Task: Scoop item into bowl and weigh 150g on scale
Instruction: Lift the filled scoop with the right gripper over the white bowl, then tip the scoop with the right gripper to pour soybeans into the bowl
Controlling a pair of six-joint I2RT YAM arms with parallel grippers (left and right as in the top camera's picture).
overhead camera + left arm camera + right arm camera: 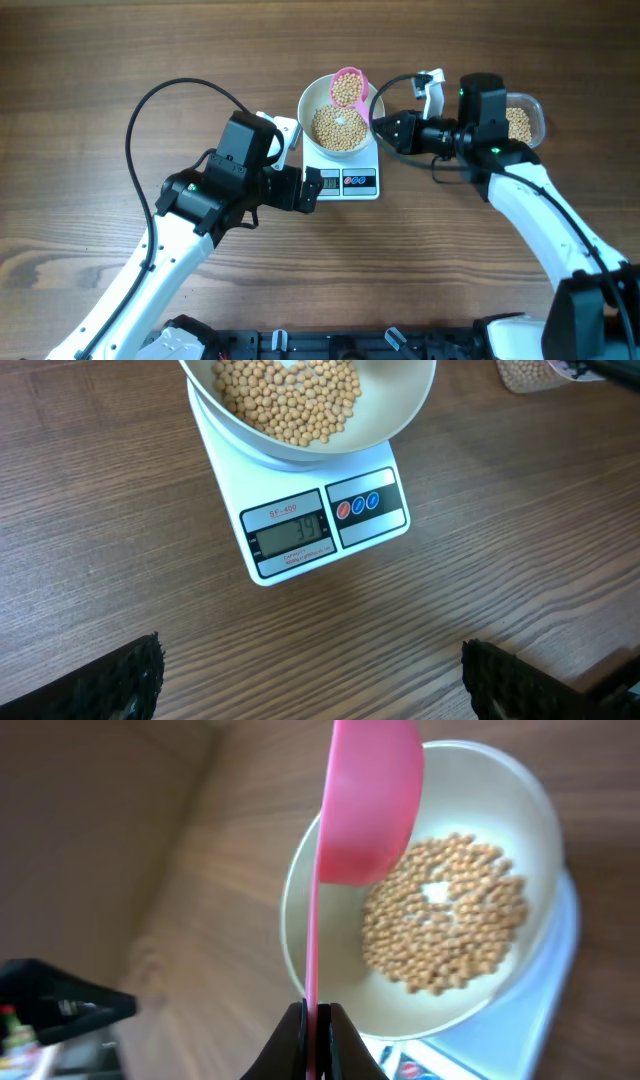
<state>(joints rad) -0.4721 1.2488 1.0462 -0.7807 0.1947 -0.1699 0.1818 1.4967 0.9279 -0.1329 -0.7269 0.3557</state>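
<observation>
A: Overhead first: where does the pink scoop (363,84) sit against the white bowl (308,112)?

B: Its cup, heaped with tan beans (338,128), hangs over the bowl's rim at about 1 o'clock, partly above the inside. The bowl stands on the scale (350,183), with a shallow layer of beans in it.

A: And which arm has the scoop?

B: The right claw (315,1038), pressed together on the thin handle. The right wrist view shows the handle pinched between the fingertips. From the claw the cup lies toward 10 o'clock. The scoop's long axis runs along that line, 4 to 10, across the bowl's 2 o'clock edge.

A: The left claw (310,680)?

B: Spread wide and holding nothing, above the worktop (450,260) at the scale's 8 o'clock. Its camera looks onto the display, which seems to read 39, so I judge the weighing far from done.

A: So what does the next move turn on?

B: The cup straddles the rim. Rolling the wrist here could drop some beans outside at 1 o'clock, onto the scale or worktop. I would carry the cup toward 7 o'clock, nearer the bowl's centre, then tip. The right arm is the one placed for it. The clear tub (522,122) of beans lies at the claw's 3 o'clock for the next load.
</observation>
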